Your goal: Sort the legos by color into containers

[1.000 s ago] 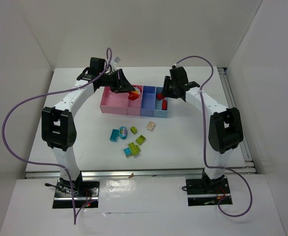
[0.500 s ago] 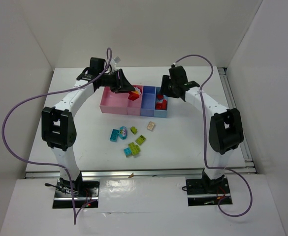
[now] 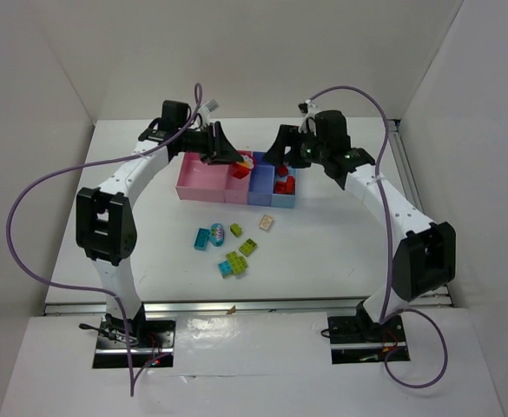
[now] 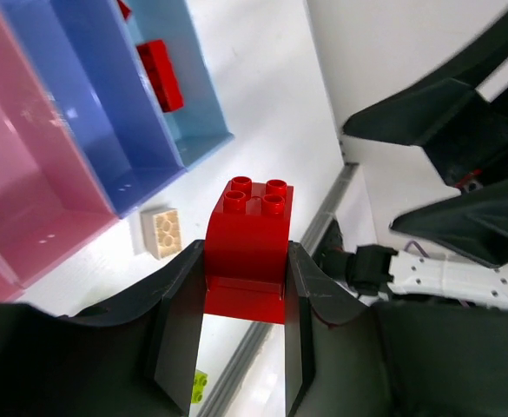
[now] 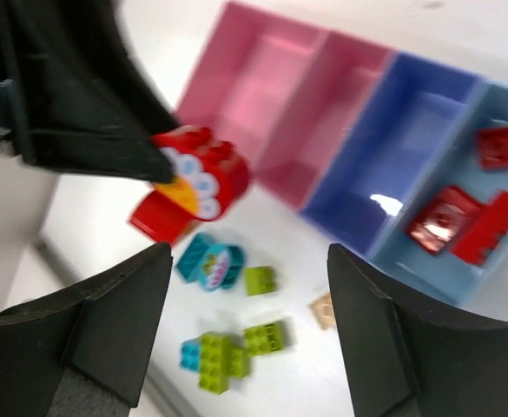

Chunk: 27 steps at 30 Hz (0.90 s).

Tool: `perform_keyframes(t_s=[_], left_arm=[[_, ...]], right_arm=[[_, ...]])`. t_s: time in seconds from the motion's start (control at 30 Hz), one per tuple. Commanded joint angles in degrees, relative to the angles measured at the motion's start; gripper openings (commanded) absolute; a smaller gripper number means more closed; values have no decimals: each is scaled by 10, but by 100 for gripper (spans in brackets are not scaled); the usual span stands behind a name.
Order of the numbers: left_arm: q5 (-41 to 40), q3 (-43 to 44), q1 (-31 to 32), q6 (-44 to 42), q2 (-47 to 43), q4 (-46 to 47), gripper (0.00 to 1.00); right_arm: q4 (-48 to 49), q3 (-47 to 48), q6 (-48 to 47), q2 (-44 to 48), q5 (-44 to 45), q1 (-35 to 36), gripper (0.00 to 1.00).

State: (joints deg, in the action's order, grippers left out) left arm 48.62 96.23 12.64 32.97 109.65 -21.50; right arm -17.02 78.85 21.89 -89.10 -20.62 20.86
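brick in grip: one red brick (image 4: 247,248) is clamped between the two fingers (image 4: 177,330) of the left gripper (image 4: 245,291), with its studs turned toward the wrist camera. a white and yellow print is seen on its side in the right wrist view.
position of held brick: it is held off the table (image 3: 349,252), above the tray (image 3: 200,181). in the top view it overlaps the far end of the second pink bin (image 3: 236,186) from the left.
left gripper: closed on the red brick, one finger pressed to each side.
right gripper (image 5: 249,261): fingers are spread wide apart and nothing is held between them. in the top view it is placed over the far side of the tray, near the blue bin (image 3: 261,186).
tray: four joined bins are set in a row, read left to right in the top view as pink, pink, blue, light blue.
light blue bin (image 5: 458,161): three red bricks (image 5: 445,219) are lying inside it.
loose pieces: lime green bricks (image 3: 247,247) and cyan bricks (image 3: 202,238) are scattered on the table in front of the tray, well apart from both grippers.
beige brick (image 3: 266,223): it is lying on the table just in front of the tray, near the blue bin.
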Motion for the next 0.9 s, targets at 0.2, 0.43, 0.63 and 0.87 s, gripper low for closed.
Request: perform_keyframes(t_s=[0.2,0.43,0.63,0.87], left_arm=[[130,19,3,-8,1,65,0],[140,6,3,25,-4,103,0],[111,1,3,51,-4,127,0],[-24,3,3,73,-24,89,0]], right_arm=[[109,24,35,-52,-216,-6,84],[153,2,67,-51,-258,-11,84],[181,-26,120,-35,-232,-11,84],[139,-70,134,35,-52,7,85]])
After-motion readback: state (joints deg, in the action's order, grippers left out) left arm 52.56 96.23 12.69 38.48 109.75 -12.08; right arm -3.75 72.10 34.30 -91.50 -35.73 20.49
